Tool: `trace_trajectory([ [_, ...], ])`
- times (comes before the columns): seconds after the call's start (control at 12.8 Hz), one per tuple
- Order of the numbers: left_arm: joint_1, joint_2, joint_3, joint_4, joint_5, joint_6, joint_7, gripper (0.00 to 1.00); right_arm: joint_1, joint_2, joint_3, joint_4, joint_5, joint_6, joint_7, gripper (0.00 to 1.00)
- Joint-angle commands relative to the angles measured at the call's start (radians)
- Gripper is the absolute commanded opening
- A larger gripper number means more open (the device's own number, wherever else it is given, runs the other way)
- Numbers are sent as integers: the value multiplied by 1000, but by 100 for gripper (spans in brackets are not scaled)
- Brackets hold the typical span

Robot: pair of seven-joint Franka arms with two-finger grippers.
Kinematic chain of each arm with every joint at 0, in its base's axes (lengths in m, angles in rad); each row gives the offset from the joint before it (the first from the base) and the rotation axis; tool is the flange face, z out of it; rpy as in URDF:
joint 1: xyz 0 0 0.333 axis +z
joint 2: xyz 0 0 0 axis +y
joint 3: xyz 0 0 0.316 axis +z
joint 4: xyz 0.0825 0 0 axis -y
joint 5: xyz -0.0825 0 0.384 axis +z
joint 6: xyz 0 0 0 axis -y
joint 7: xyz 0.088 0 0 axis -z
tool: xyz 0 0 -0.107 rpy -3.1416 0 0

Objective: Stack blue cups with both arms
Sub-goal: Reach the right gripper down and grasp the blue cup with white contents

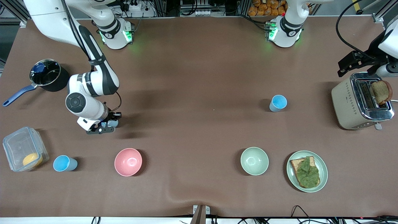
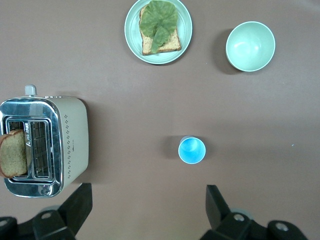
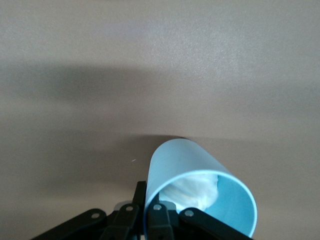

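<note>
Stacking had barely begun, by the look of things. The right tool (image 1: 102,128) was low at the tabletop (image 1: 199,71), toward the right arm's end, its fingers pinched on the rim of a blue cup (image 3: 200,192) with a whitish inside; in the wrist view one finger sat inside the wall and one outside, the cup tilted. From the front only a sliver of that cup showed beside the tool. The left tool (image 2: 150,212) hung spread wide, empty, high over the tabletop near the toaster (image 1: 362,102), which held a slice of bread (image 1: 381,91); that arm seemed to be waiting.

A second cup (image 1: 278,103) stood upright and alone toward the left arm's end, directly under the left tool's camera. A third cup (image 1: 64,163) stood nearer the front camera, between a clear box (image 1: 23,151) and the pink bowl (image 1: 128,161). No cup sat in another, so one grasp was made and every nesting remained to be done.
</note>
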Motion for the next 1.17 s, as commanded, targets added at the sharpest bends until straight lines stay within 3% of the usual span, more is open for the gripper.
trace_trajectory([
  [0.0, 6, 3, -6, 11, 18, 1, -10, 100, 35, 6, 4, 97, -16, -148, 46, 0],
  [0.23, 6, 3, -6, 11, 18, 1, -10, 100, 202, 4, 9, 234, 21, -319, 300, 0],
  [0.47, 7, 3, -6, 11, 18, 1, -10, 100, 400, 65, 9, 350, 88, -315, 610, 0],
  [0.62, 6, 3, -6, 11, 18, 1, -10, 100, 512, 142, 7, 450, 195, -304, 745, 0],
  [0.86, 6, 3, -6, 11, 18, 1, -10, 100, 586, 243, 21, 541, 291, -286, 787, 0],
  [1.09, 6, 3, -6, 11, 18, 1, -10, 100, 631, 285, 24, 538, 300, -203, 795, 0],
])
